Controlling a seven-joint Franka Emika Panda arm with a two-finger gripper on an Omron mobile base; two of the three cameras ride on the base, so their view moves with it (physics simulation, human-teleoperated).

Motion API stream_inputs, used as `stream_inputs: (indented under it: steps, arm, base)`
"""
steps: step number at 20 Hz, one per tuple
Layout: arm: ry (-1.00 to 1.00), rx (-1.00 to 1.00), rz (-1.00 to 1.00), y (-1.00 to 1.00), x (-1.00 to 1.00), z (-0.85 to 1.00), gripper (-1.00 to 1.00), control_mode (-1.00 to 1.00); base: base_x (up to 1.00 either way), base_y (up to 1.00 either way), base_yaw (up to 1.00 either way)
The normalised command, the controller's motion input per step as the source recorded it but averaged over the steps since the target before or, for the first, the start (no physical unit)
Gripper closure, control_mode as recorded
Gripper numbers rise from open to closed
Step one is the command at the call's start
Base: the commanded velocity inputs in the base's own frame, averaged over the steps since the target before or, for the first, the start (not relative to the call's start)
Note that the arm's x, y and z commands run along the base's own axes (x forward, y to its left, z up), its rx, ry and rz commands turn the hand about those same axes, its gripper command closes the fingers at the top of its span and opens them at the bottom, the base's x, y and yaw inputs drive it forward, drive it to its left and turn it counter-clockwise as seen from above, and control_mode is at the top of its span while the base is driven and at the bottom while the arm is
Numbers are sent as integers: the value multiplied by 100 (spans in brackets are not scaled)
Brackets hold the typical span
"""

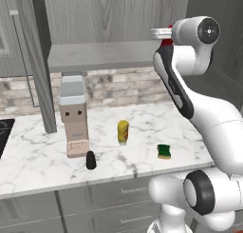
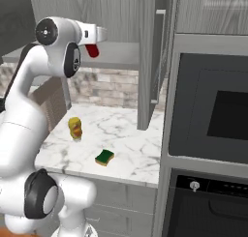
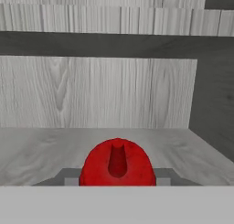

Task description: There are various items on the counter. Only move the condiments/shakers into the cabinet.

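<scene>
- Up at the cabinet (image 1: 109,18), the arm reaches over the light-grey shelf board (image 1: 99,56) with the gripper (image 3: 117,182) closed on the red bottle (image 3: 117,163).
- From the hand view, the red bottle is seen end-on between the two fingers, its rounded end facing the camera, the shelf board spreading out below it.
- From the right base view, the red bottle (image 2: 92,50) hangs under the white hand in front of the shelf; the left base view gives just a sliver of red (image 1: 166,42) behind the wrist.
- On the left base view, the small black shaker (image 1: 90,160) stands near the front edge of the counter (image 1: 38,156), just in front of the tall beige-and-grey appliance (image 1: 74,115).
- Both base views show the yellow bottle (image 1: 123,131) upright mid-counter and the green-and-yellow sponge (image 1: 164,151) lying flat to its right, well apart from it.
- Across the right base view, a dark built-in oven (image 2: 213,115) fills the tall unit beside the counter.
- White marble with grey veins tops grey drawers (image 1: 104,203); a pale brick backsplash (image 1: 123,87) runs under the shelf.
</scene>
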Motion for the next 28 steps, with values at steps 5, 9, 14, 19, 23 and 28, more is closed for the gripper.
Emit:
stream_inputs:
  steps: [5,9,14,19,23,28]
  arm:
    - [5,-1,0,0,47,-3,100,-100]
    - [2,-3,0,0,38,-15,100,-100]
    - [5,-3,0,-1,40,-28,100,-100]
    - [0,0,0,-7,31,-46,100,-100]
    - [0,0,0,-3,26,-40,100,-100]
    - [0,0,0,0,4,0,100,-100]
  base:
    - [0,0,0]
    - [0,0,0]
    - [0,0,0]
    - [0,0,0]
    - [0,0,0]
    - [0,0,0]
